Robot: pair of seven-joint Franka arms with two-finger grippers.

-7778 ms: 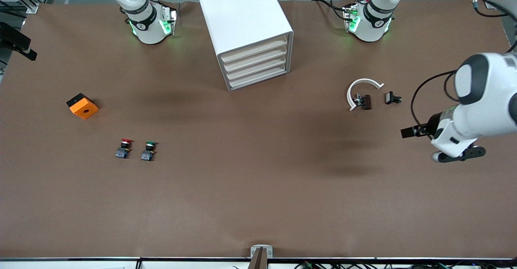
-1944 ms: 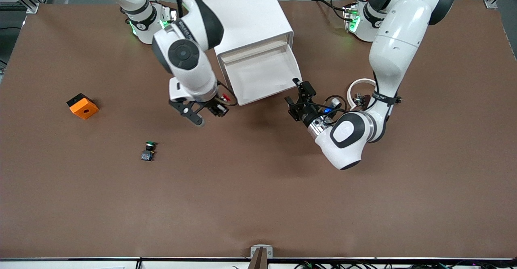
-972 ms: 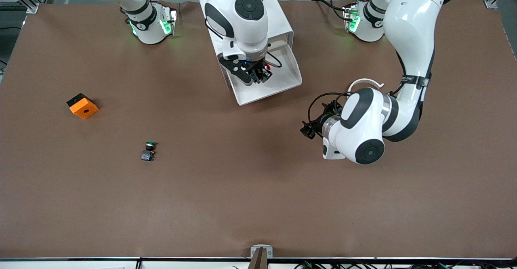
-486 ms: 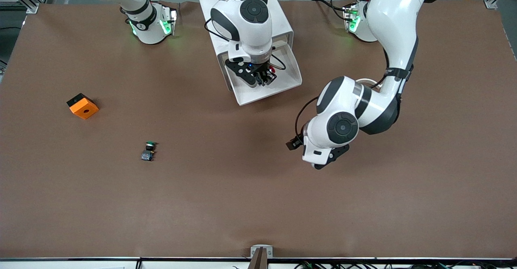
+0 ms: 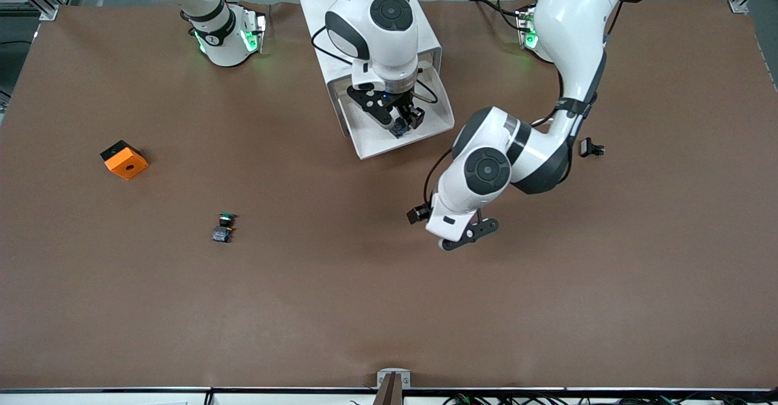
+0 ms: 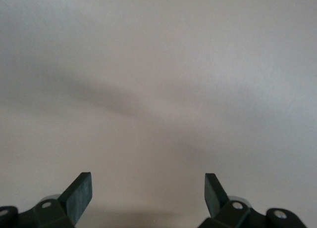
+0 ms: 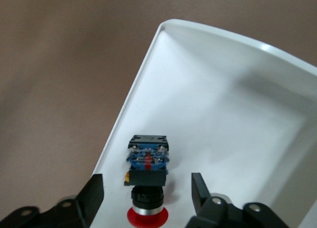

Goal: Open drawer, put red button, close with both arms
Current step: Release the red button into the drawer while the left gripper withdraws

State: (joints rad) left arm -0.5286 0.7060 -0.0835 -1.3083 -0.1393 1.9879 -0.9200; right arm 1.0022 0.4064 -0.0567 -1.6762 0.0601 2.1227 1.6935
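Observation:
The red button [image 7: 147, 161] lies on the floor of the open white drawer [image 7: 237, 114], close to its side wall. My right gripper [image 7: 147, 181] is open with a finger on each side of the button, and neither finger touches it. In the front view my right gripper [image 5: 406, 119] is low in the drawer [image 5: 439, 123], an upper one of the white cabinet [image 5: 316, 3], and the button's blue block [image 5: 399, 128] peeks out beneath it. My left gripper [image 5: 417, 214] is over bare table nearer the front camera than the drawer. In the left wrist view it [image 6: 148, 181] is open and empty.
A green-capped button [image 5: 222, 227] and an orange block [image 5: 124, 159] lie toward the right arm's end of the table. A small black part [image 5: 591, 148] lies toward the left arm's end, beside the left arm's elbow.
My right gripper carried the red button into the drawer, lowered, and opened, so the button now lies free. My left arm swung away from the drawer front toward the front camera.

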